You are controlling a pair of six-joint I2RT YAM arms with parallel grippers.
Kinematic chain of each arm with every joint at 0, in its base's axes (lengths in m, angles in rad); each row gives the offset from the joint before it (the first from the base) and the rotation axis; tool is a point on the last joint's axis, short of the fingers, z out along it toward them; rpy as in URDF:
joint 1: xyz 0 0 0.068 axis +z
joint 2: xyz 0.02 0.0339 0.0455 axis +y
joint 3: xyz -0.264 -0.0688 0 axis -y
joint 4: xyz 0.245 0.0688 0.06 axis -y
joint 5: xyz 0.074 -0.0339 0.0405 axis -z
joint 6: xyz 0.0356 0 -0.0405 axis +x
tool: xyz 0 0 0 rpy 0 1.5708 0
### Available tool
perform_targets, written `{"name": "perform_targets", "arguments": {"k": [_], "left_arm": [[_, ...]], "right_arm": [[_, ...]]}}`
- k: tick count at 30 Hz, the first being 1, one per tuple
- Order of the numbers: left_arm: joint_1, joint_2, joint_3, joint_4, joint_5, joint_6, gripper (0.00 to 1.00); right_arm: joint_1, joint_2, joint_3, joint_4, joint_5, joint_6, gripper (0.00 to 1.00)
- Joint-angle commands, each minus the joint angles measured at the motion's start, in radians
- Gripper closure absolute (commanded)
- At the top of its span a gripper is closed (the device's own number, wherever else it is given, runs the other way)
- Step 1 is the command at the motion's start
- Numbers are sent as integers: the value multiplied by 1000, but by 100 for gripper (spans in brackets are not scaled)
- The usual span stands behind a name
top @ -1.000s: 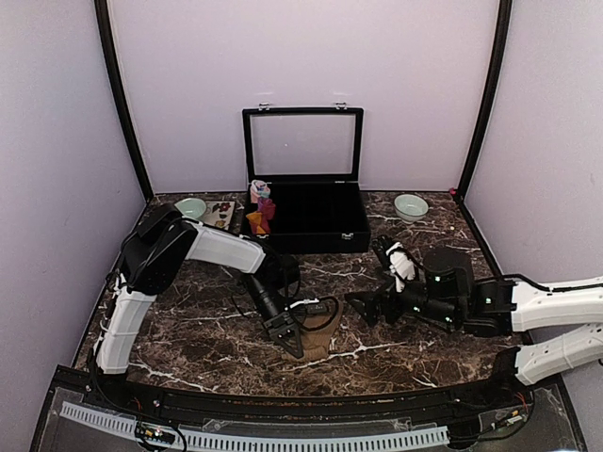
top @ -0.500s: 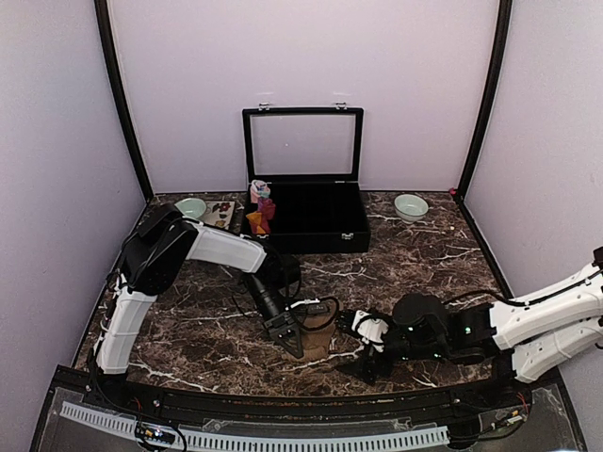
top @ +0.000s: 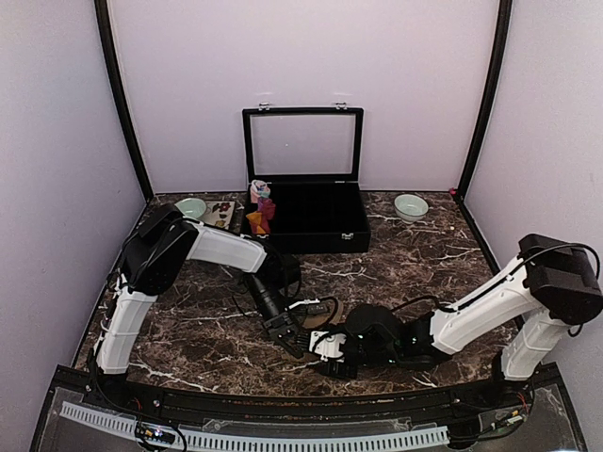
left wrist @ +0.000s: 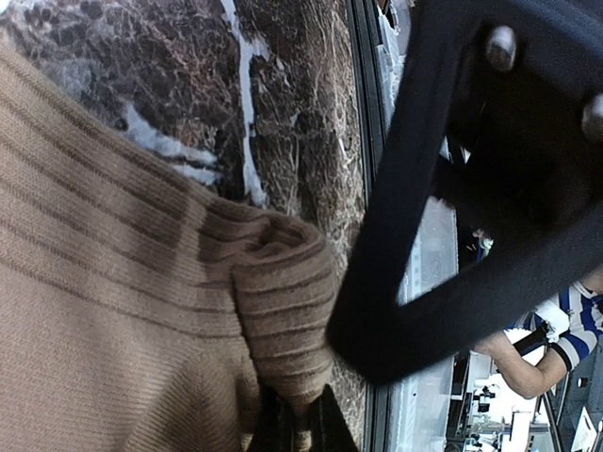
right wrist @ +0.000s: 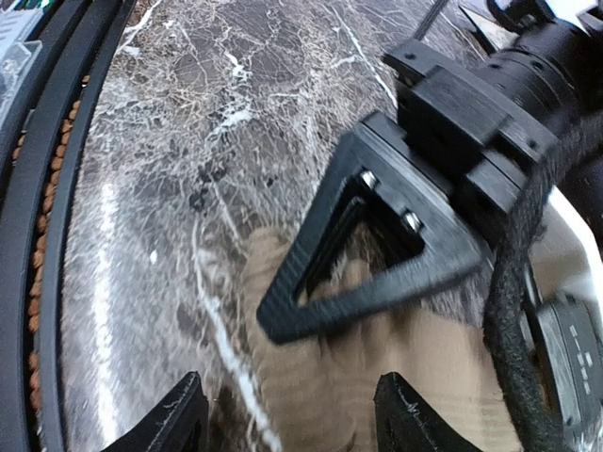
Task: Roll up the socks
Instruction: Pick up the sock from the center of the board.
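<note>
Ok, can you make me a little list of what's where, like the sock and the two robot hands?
sock: tan sock, on the dark marble table, near its front edge
left gripper: shut, pinching a fold of the sock
right gripper: open, just over the sock
back of table: black box, lid up
bowls: left bowl, right bowl
</note>
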Motion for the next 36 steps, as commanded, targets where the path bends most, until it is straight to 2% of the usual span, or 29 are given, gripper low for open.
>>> {"name": "perform_targets", "arguments": {"k": [1,7,15,20,22,25,27,32,36], "left_arm": [[5,90,-47,72,-343,38,100],[4,82,-49,72,-333,43,100],[5,64,-57,44,-330,97,99],[8,62,-47,38,-326,99,97],[10,56,-43,47,-332,90,91],[20,26,-49,61,-343,68,74],[29,-11,-64,65,-358,58,67],[86,-148,-150,92,-406,12,55],[137,-356,-250,145,-520,-10,53]], "right_arm": [[0,90,62,131,-15,-75,42],[-5,165,65,151,-37,-50,54],[-9,191,2,178,-6,-34,57],[-10,195,7,110,-45,-24,77],[-11,210,14,88,-50,-9,84],[-15,225,15,81,-59,21,89],[-21,231,19,62,-63,43,93],[-48,234,55,-9,-116,162,100],[-85,225,108,-75,-160,288,100]]}}
